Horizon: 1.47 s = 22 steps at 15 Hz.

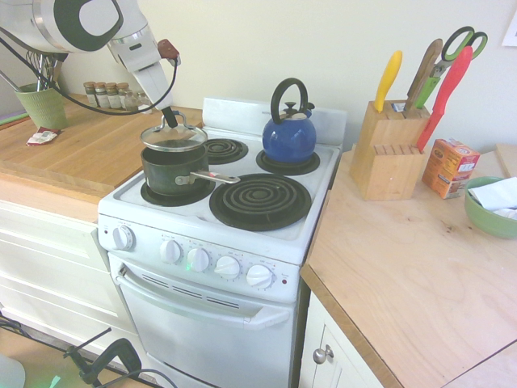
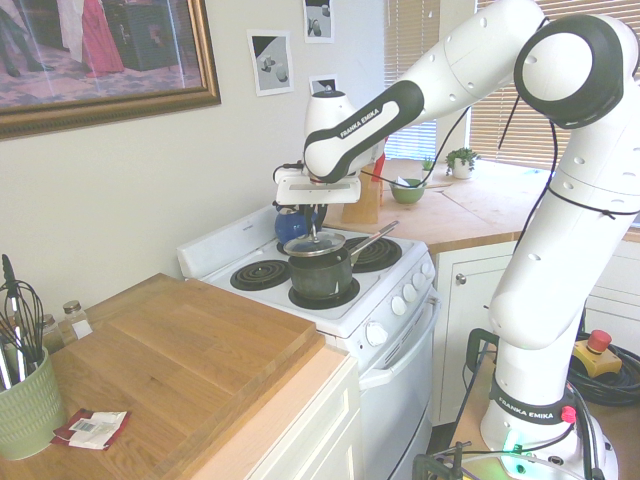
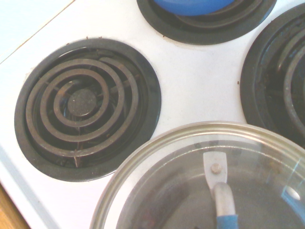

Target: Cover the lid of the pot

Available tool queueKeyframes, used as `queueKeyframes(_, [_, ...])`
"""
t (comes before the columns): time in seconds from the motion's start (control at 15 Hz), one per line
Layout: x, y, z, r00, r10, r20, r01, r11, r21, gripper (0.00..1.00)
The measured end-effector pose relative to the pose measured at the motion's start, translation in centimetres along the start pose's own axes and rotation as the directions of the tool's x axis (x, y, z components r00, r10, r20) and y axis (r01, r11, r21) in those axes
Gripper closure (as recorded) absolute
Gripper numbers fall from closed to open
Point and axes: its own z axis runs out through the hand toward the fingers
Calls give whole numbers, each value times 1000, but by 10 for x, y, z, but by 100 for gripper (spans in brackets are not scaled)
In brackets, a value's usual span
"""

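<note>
Kitchen corner, white stove (image 1: 153,257): a robot gripper (image 1: 170,120) holds a glass lid (image 1: 160,145) just above a dark pot (image 1: 166,179).

Left and right here are as seen in the first exterior view. Wooden counters flank the stove. On the left counter (image 1: 89,153) are small spice jars (image 1: 111,97), a green utensil holder (image 1: 42,110) and a small red-and-white packet (image 1: 43,137). On the right counter (image 1: 452,259) stand a knife block (image 1: 388,166) with bright-handled knives and scissors, an orange box (image 1: 450,168) and a green bowl (image 1: 491,221) with something white in it.

A blue kettle (image 1: 289,140) sits on the far right burner, well to the right of the lid. The near right burner (image 1: 260,202) lies just beside the pot, whose metal handle (image 1: 214,177) reaches over its edge.

The pot rests on the near left burner. The lid, clear with a metal rim, is directly below the gripper, whose fingers are closed on the lid's raised handle (image 3: 225,198). Part of that handle is blue in the wrist view.
</note>
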Motion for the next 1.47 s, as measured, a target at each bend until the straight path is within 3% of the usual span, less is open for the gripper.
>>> queueKeyframes(0.2, [-6,8,25,1000,-4,2,4,999,-34,100])
queueKeyframes(0.53, [-11,14,26,1000,-17,-15,16,1000,-14,100])
queueKeyframes(0.6, [-11,15,26,1000,-18,-15,18,1000,-12,0])
queueKeyframes(1.47, [-20,17,21,998,-47,-34,46,999,-26,0])
